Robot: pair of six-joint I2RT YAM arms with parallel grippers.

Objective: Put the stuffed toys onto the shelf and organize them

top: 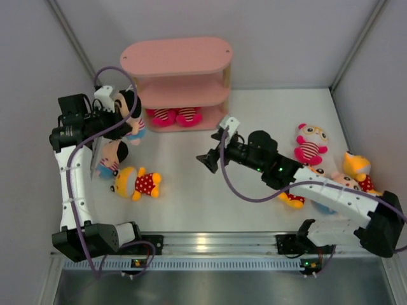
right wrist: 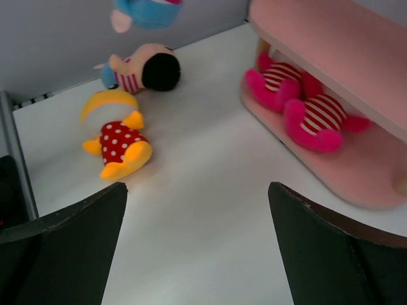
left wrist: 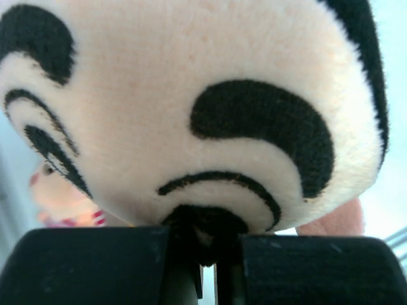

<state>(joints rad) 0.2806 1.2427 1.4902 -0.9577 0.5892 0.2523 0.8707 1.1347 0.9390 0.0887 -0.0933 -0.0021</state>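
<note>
**A:** What is the left pincer (left wrist: 207,248) doing?

**B:** It is clamping shut on a peach-headed doll (left wrist: 191,108), pinching the plush of its head. It is holding the doll up off the worktop (top: 191,190), just beside the left end of the pink shelf (top: 175,56).

**A:** And the right pincer (right wrist: 197,190)?

**B:** It is hanging over the middle of the worktop with its jaws spread wide, gripping nothing.

**A:** Where are the other toys lying?

**B:** Two pink-white striped dolls (top: 163,117) are sitting side by side on the shelf's bottom board. A second peach-headed doll (top: 111,155) and a yellow polka-dot doll (top: 137,183) are lying at the left. A pink-white doll (top: 310,145) and a yellow doll (top: 357,168) are lying at the right, near the right arm (top: 331,190).
</note>
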